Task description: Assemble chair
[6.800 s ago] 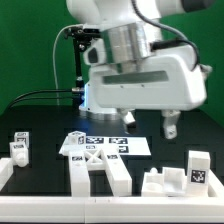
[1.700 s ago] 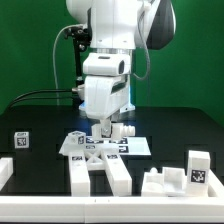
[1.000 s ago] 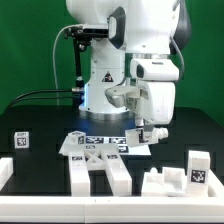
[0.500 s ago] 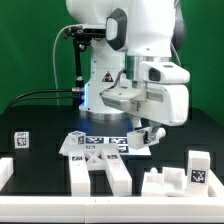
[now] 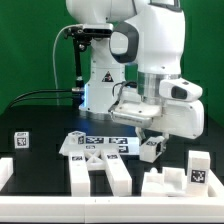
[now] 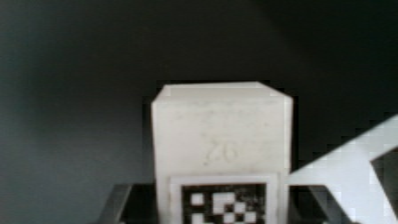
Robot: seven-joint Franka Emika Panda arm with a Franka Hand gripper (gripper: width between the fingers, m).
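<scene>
A small white block (image 5: 152, 149) is held between the jaws of the gripper (image 5: 150, 139), which are closed narrowly on it. It is carried clear of the table (image 5: 40, 112) and level, not upright. In the wrist view its long axis is seen to run straight out from the fingers, with a tag on the end nearest them.

In the exterior view the block hangs just off the marker board (image 5: 100, 143), on that view's right. A notched part (image 5: 162, 182) stands below it and nearer the front, and a tagged post (image 5: 198, 168) stands further to the right. A forked slab (image 5: 100, 172) lies in front of the board. One small piece lies at the far left.

The notched part and the post are judged the nearest places for the block, reached by a short move down and forward. Which joint is meant cannot be told.
</scene>
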